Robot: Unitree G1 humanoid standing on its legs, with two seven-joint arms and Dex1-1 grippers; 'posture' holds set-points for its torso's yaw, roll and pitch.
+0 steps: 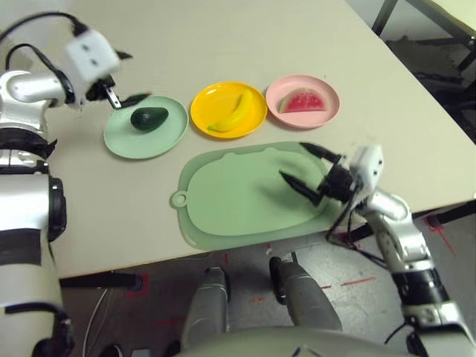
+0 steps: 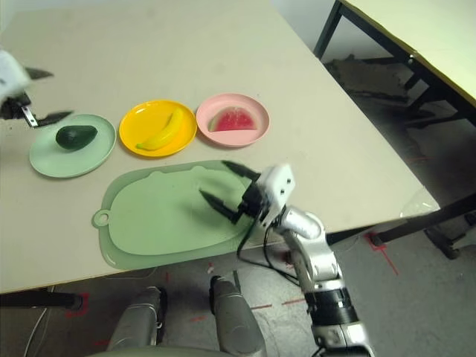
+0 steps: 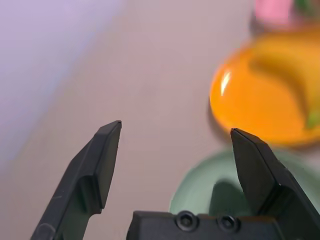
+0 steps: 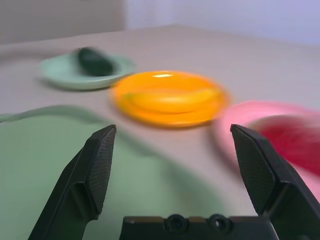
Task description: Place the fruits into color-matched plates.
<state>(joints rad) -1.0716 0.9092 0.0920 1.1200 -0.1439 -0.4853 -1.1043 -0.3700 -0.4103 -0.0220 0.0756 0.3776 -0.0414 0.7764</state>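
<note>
Green toy avocado, yellow banana, red watermelon wedge are lying colour-matched in round plastic plates; both pincers, left pincer and right pincer, are hanging empty, jaws apart.

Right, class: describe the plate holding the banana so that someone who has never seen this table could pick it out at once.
Start at the large green cutting board near the table's front edge. Just beyond its far edge, three round plates stand in a row. Take the middle one, the yellow plate, which holds the banana; the mint green plate beside it holds an avocado and the pink plate a watermelon wedge.
</note>
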